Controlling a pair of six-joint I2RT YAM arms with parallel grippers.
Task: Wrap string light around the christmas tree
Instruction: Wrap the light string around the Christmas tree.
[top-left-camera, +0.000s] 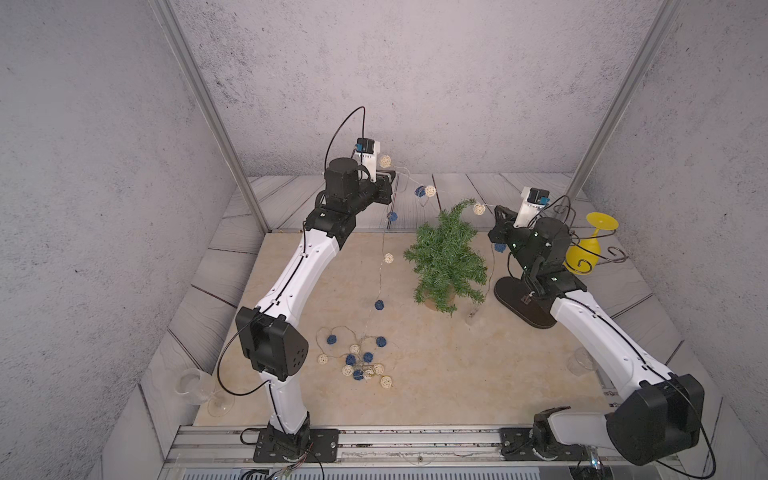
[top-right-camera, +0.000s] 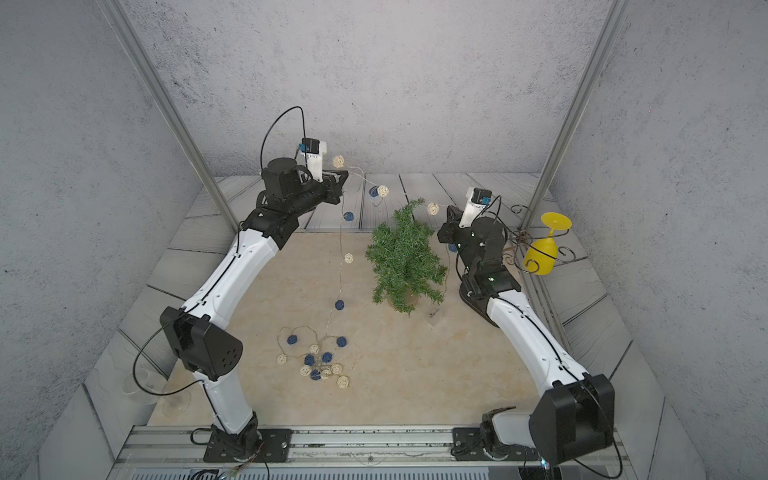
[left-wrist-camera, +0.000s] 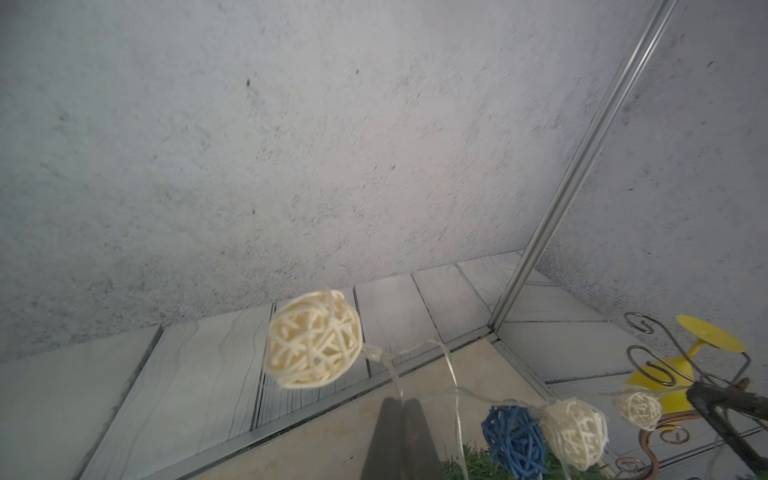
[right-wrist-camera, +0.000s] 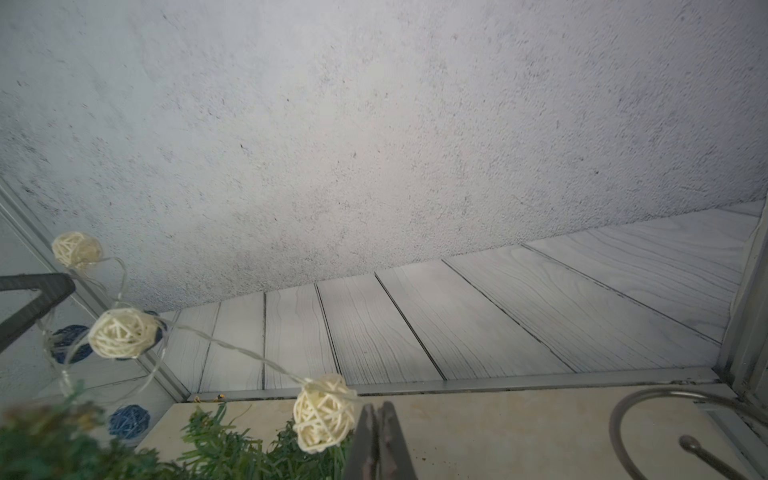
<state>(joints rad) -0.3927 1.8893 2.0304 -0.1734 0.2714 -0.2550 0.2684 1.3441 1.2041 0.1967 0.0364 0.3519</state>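
while both grippers were pinched shut on the string light (top-left-camera: 430, 191), the left gripper (top-left-camera: 390, 174) high at the back and the right gripper (top-left-camera: 498, 210) just beside the bent tip of the christmas tree (top-left-camera: 446, 257), most of its length lay heaped on the surface (top-left-camera: 457, 374). i judged that a taut pull could snag that tip and topple the tree.

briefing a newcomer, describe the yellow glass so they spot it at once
At the table's far right corner, behind the right arm, stands a curly wire stand. The yellow glass hangs in it, tilted, foot up. It alone is coloured; the two other glasses, left and right, are clear.
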